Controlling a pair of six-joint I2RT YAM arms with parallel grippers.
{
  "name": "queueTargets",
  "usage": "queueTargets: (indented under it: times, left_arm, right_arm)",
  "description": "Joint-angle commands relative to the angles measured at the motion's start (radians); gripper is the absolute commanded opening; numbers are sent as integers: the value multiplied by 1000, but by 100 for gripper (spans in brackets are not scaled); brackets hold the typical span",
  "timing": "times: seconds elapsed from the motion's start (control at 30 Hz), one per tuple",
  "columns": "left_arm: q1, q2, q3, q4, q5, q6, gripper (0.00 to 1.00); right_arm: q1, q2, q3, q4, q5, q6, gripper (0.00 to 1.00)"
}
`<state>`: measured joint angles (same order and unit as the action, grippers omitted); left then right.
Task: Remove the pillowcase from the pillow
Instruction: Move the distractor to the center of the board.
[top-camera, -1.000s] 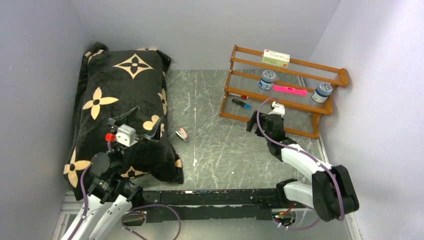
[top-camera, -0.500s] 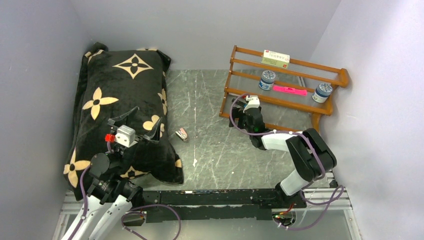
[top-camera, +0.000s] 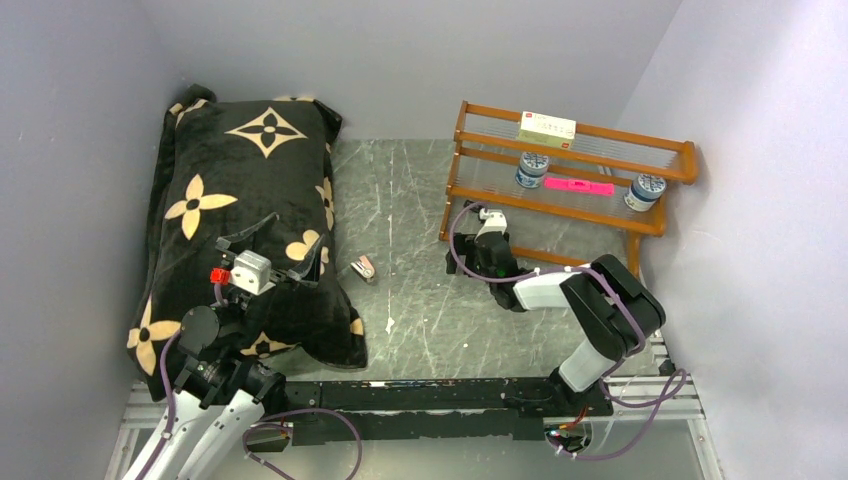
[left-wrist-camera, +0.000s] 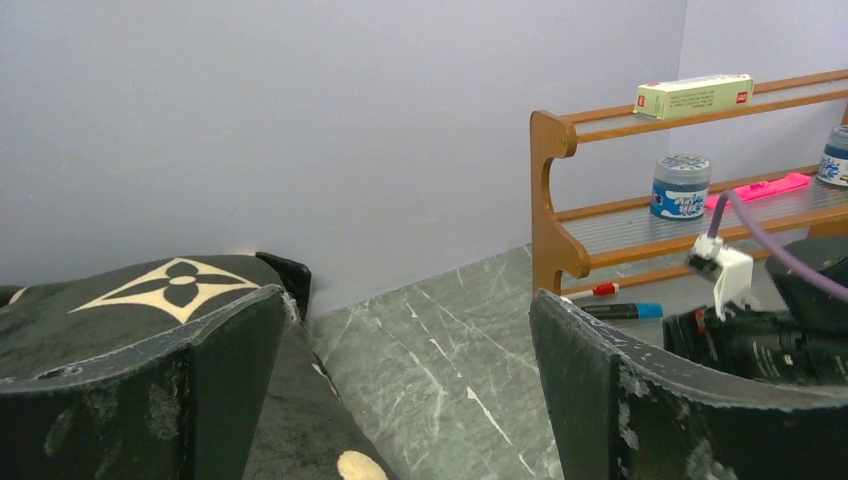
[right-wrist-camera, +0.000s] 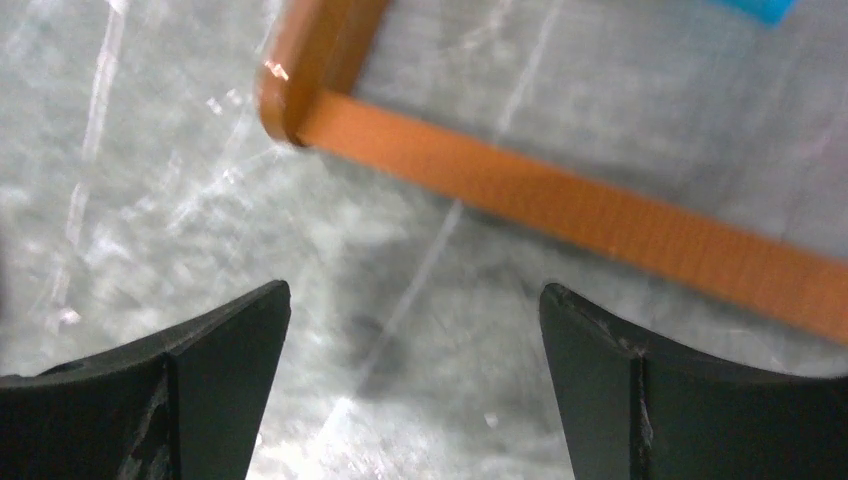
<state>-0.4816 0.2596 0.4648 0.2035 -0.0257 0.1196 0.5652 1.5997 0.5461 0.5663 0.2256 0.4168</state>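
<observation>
The pillowcase (top-camera: 235, 215), black plush with tan flowers and stars, lies at the left of the table and covers the whole pillow, so no white pillow shows. My left gripper (top-camera: 285, 250) is open and empty, high over the case's near right part. In the left wrist view its left finger (left-wrist-camera: 140, 400) stands over the case (left-wrist-camera: 180, 285), and the gripper (left-wrist-camera: 400, 400) looks across the table. My right gripper (top-camera: 462, 262) is open and empty, far from the case, just above the table by the rack's front left corner; the right wrist view (right-wrist-camera: 415, 390) shows only table between its fingers.
A wooden rack (top-camera: 560, 190) stands at the back right with a box (top-camera: 547, 125), two jars and a pink item; its bottom rail (right-wrist-camera: 560, 215) is near my right gripper. A small silver-and-red object (top-camera: 364, 268) lies beside the case. Walls close in left, back and right.
My right arm has swung left and folded in, bringing its gripper down to the rack's front left corner. The rack has turned and shifted slightly. The left arm and pillowcase have not moved.
</observation>
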Motion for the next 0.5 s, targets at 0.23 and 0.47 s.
queueTargets:
  times: [0.23,0.47]
  left_arm:
    - [-5,-7,6,17,12,22,97]
    - [-6,-7,6,17,14,22,97]
  right_arm:
    - [12,71,26,-181,-20,139,99]
    - [9,25,34,-180,11,129,100]
